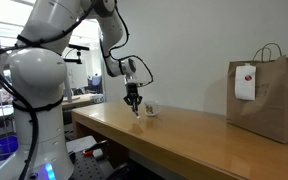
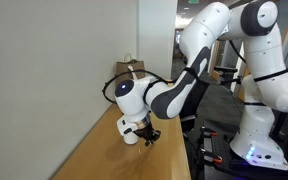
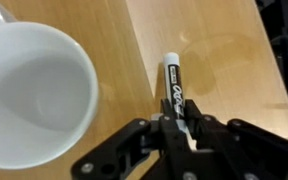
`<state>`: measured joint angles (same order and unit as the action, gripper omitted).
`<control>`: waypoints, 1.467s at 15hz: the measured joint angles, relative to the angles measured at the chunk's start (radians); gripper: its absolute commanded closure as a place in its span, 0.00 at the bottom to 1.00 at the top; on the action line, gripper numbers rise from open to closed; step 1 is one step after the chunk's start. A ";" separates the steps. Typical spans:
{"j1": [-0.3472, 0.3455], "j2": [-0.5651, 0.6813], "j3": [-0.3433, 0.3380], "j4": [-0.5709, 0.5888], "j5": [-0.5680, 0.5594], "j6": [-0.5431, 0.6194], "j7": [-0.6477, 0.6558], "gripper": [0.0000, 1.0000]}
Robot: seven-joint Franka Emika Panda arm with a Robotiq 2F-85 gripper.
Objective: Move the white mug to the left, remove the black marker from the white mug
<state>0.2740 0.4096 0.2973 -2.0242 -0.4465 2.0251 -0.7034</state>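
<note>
In the wrist view the white mug stands upright on the wooden table at the left, and its inside looks empty. My gripper is shut on the black marker, which has a black label and points away from me, just to the right of the mug and outside it. In an exterior view my gripper hangs just above the table, close beside the mug. In an exterior view the arm hides most of the mug, and the gripper sits next to it.
A brown paper bag with a white tag stands on the wooden table, far along it from the mug. It also shows in an exterior view, against the wall. The table edge runs close to the gripper.
</note>
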 measured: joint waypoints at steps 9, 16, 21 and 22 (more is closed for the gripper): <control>-0.002 0.021 -0.002 0.009 -0.010 0.007 0.000 0.55; -0.004 0.021 -0.001 0.017 -0.009 0.007 0.000 0.04; -0.031 -0.055 0.023 0.024 0.103 0.007 -0.021 0.00; -0.042 -0.090 0.031 0.022 0.151 0.007 -0.026 0.00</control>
<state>0.2323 0.3194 0.3285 -2.0025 -0.2950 2.0317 -0.7295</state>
